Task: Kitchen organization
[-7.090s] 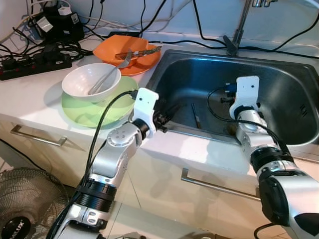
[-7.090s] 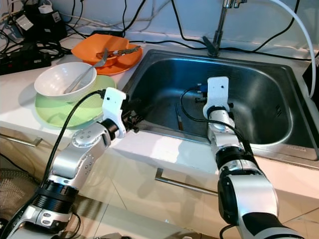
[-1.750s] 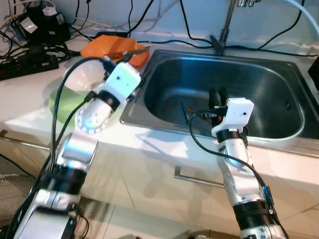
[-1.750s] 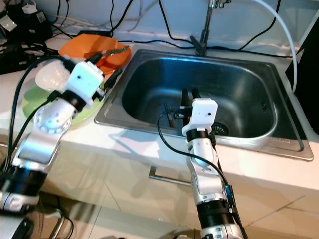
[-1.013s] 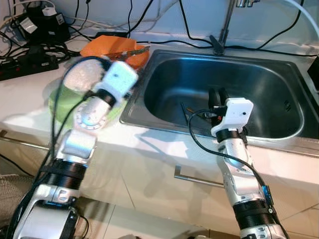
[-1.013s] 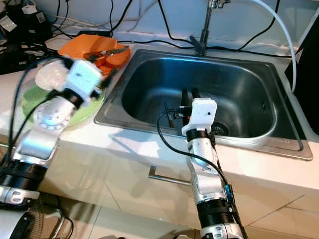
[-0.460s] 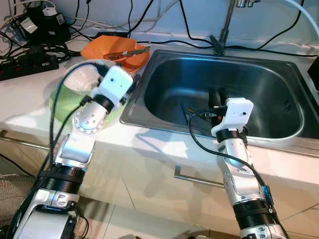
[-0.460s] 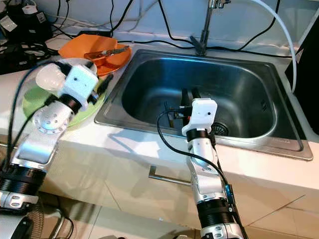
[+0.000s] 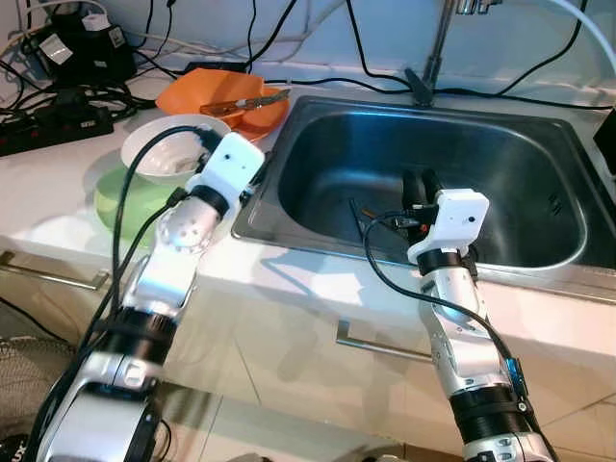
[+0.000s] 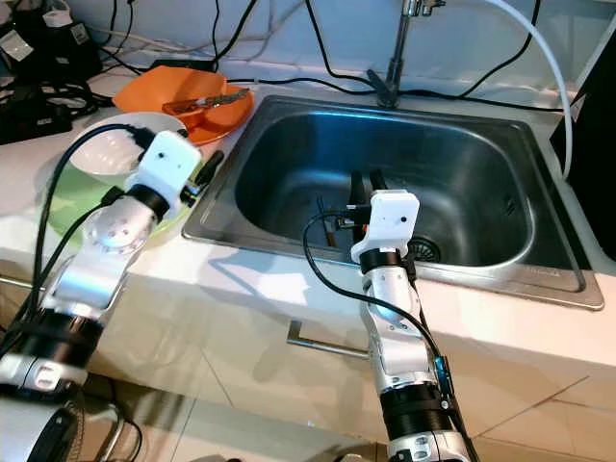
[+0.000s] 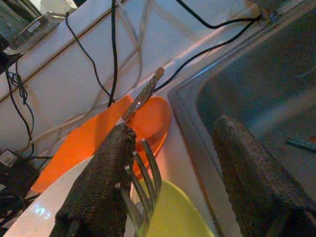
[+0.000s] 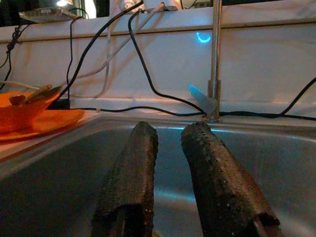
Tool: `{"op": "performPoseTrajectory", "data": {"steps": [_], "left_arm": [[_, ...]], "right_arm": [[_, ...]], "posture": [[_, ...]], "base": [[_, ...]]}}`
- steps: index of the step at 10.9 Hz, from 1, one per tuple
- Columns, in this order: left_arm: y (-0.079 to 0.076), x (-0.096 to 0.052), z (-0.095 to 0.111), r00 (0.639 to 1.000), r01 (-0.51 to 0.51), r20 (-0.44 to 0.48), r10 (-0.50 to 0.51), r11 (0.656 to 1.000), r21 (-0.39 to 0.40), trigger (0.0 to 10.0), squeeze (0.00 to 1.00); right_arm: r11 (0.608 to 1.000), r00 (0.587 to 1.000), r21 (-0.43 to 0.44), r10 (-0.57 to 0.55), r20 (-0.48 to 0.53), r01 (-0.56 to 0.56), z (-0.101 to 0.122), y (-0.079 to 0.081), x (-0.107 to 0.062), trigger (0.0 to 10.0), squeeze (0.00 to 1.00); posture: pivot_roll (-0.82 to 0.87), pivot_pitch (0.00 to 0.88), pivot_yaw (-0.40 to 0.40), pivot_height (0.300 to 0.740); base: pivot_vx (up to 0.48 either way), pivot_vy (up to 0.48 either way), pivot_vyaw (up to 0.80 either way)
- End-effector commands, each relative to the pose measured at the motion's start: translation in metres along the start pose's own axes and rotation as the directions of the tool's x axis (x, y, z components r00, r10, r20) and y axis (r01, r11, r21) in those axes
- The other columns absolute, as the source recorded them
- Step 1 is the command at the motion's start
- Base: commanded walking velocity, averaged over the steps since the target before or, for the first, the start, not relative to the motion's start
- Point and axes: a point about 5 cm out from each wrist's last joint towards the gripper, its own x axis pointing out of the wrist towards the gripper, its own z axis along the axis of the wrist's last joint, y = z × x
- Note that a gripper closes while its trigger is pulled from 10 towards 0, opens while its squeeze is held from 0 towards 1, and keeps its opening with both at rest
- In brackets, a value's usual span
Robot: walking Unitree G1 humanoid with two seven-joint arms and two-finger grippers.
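Beside the sink's [image 9: 289,154] left rim, left pincer [image 11: 173,163] gapes wide over a fork [image 11: 140,190]; closing comes next. Right pincer [image 12: 168,163] hangs narrow.

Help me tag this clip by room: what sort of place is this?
Most likely a home kitchen: a steel sink with a tap is set into a white counter over drawers, and a white bowl and orange plate sit beside it.

The left pincer [image 11: 173,168] has swung up beside the white bowl [image 9: 159,154].
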Motion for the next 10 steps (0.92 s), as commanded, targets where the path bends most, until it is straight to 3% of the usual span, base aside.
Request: {"op": "performPoseTrajectory", "data": {"steps": [1, 2, 3, 4, 10], "left_arm": [[0.0007, 0.0052, 0.0022, 1.000, -0.011, -0.011, 0.011, 1.000, 0.013, 10.0, 0.00], [0.0005, 0.0081, 0.0030, 1.000, -0.015, -0.014, 0.015, 1.000, 0.009, 10.0, 0.00], [0.0014, 0.0109, 0.0029, 1.000, -0.024, -0.020, 0.024, 1.000, 0.002, 2.0, 0.00], [0.0020, 0.0116, 0.0030, 0.999, -0.026, -0.021, 0.026, 1.000, 0.002, 0.0, 0.00], [0.0058, 0.0115, -0.0002, 0.997, -0.055, -0.053, 0.056, 0.998, 0.024, 0.0, 0.00]], "right_arm": [[1.000, 0.997, -0.006, -0.021, -0.071, 0.020, -0.0150, -0.0050, -0.0064, 10.0, 0.00], [1.000, 0.997, -0.007, -0.023, -0.071, 0.023, -0.0149, -0.0055, -0.0064, 10.0, 0.00], [1.000, 0.997, -0.008, -0.023, -0.071, 0.023, -0.0149, -0.0055, -0.0064, 10.0, 0.00], [1.000, 0.997, -0.008, -0.023, -0.072, 0.022, -0.0150, -0.0055, -0.0063, 10.0, 0.00], [1.000, 0.997, -0.008, -0.021, -0.074, 0.020, -0.0157, -0.0048, -0.0059, 10.0, 0.00]], "posture": [[0.02, 0.034, 0.073, 0.740], [0.02, 0.035, 0.073, 0.740], [0.02, 0.033, 0.074, 0.740], [0.02, 0.033, 0.074, 0.740], [0.02, 0.031, 0.073, 0.740]], "base": [[0.000, 0.000, 0.00], [0.000, 0.000, 0.00], [0.000, 0.000, 0.00], [0.000, 0.000, 0.00], [0.000, 0.000, 0.00]]}}
